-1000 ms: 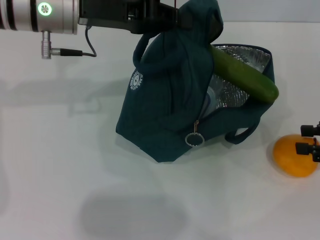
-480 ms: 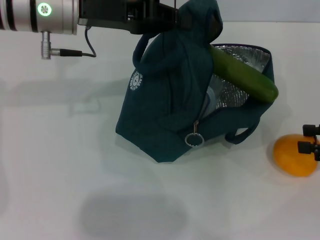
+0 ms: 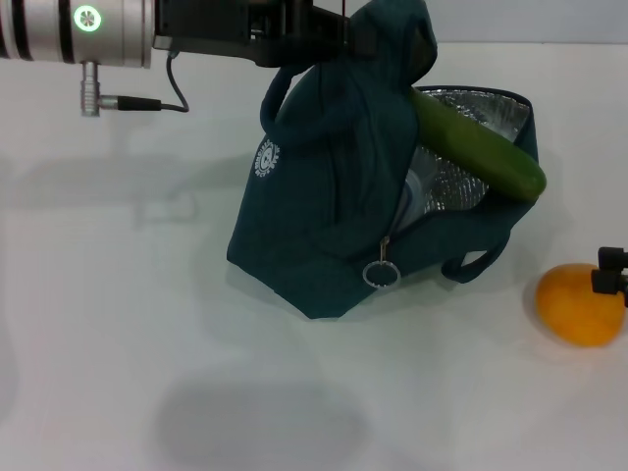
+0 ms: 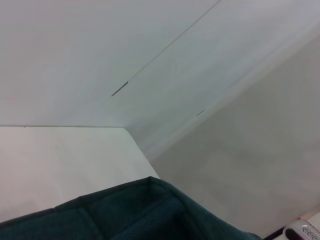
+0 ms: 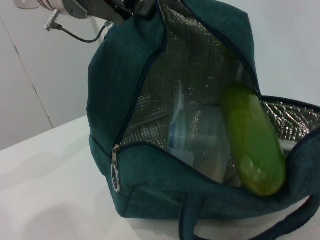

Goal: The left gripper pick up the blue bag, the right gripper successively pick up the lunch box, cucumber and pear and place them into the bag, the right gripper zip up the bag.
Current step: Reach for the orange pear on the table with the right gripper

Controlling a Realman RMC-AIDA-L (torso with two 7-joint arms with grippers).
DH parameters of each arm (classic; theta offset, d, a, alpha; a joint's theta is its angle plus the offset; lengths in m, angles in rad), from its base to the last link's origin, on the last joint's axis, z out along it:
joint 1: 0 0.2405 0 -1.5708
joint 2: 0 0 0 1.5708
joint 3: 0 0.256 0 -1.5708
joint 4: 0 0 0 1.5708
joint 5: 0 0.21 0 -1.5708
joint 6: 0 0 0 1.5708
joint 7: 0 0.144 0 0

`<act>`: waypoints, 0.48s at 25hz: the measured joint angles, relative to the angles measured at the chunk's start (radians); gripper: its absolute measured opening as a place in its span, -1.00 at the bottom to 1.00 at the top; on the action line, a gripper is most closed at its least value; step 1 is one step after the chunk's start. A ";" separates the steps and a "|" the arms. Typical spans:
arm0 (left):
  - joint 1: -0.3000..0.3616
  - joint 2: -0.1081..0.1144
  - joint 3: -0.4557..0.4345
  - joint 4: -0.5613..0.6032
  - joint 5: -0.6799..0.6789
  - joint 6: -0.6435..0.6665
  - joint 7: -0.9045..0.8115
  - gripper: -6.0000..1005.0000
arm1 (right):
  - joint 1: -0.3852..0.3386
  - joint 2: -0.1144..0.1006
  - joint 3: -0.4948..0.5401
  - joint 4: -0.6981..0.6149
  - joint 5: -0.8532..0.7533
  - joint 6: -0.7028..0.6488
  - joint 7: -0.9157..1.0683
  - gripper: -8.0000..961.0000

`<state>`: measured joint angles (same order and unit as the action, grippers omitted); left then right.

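While the left gripper point(image 3: 339, 34) pinches the top fabric of the blue bag point(image 3: 334, 211) and holds it lifted at the far side of the white table point(image 3: 118, 324), its silver cylinder with the green light point(image 3: 87, 18) runs off the left edge of the head view. Bag hangs from that clamp, mouth gaping toward the robot's right, foil lining point(image 3: 491, 113) exposed. Cucumber point(image 3: 481, 147) lies slanted in the opening, one end poking past the rim; in the right wrist view the cucumber point(image 5: 252, 142) leans against the inside wall beside the lunch box point(image 5: 197, 140), which sits deep in the bag, clear with a blue edge. Ring zipper pull point(image 3: 381, 274) dangles on the near face, round white logo point(image 3: 266, 157) on the left side, loop handle point(image 3: 481, 263) drooping at the bag's right. Pear point(image 3: 581, 304) sits on the table well right of the bag, untouched by it. Right gripper point(image 3: 611, 272) only just enters at the right edge, right at the pear's top; cannot tell how its fingers stand.
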<state>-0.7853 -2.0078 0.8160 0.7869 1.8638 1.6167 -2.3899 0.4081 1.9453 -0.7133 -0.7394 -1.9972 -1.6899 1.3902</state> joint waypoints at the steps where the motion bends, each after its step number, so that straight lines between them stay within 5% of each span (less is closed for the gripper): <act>1: 0.000 0.000 0.000 0.000 0.000 0.000 0.000 -0.86 | 0.000 0.000 0.000 0.000 0.000 0.000 0.000 -0.21; 12: 0.000 -0.001 0.000 0.000 0.000 0.000 0.000 -0.86 | -0.010 -0.004 0.036 0.000 0.000 -0.029 -0.001 -0.51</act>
<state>-0.7855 -2.0084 0.8161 0.7869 1.8638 1.6168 -2.3900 0.3981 1.9412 -0.6773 -0.7395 -1.9970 -1.7188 1.3894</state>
